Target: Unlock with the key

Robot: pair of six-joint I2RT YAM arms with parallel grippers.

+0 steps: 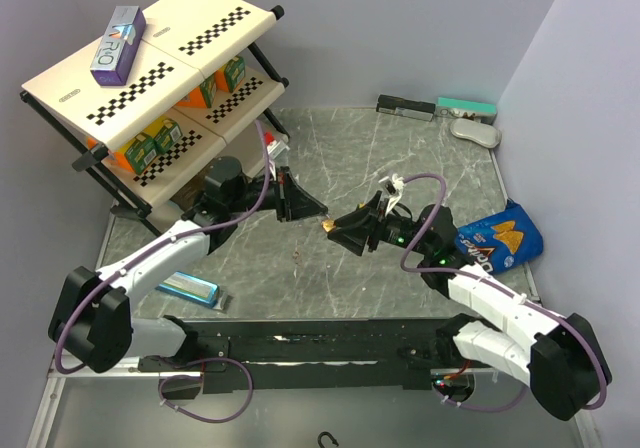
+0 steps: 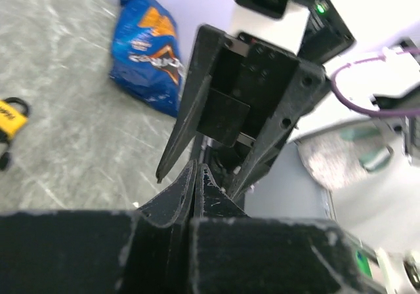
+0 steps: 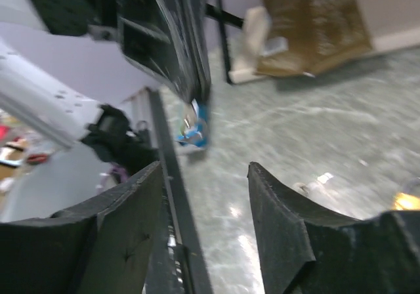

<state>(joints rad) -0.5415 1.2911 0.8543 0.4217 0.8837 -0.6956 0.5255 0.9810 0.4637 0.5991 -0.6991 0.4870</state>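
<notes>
Claws tip to tip, padlock lying loose on the table

Both arms reach in over the middle of the grey marbled table and point at each other. From above, the left claw and the right claw are near each other but do not touch.

The left claw's fingers are pressed together in its own wrist view, with no gap showing. Whether anything is pinched between them cannot be told. The right claw's fingers stand well apart with nothing between them. The same spread shows in the left wrist view, which looks straight into that claw.

The padlock, yellow with a black shackle, lies flat on the table at the left edge of the left wrist view. It is clear of both claws and neither touches it.

A blue chip bag lies beside the right arm. A slim blue packet lies by the left arm. A checker-marked shelf rack stands at the table's far left corner.
</notes>
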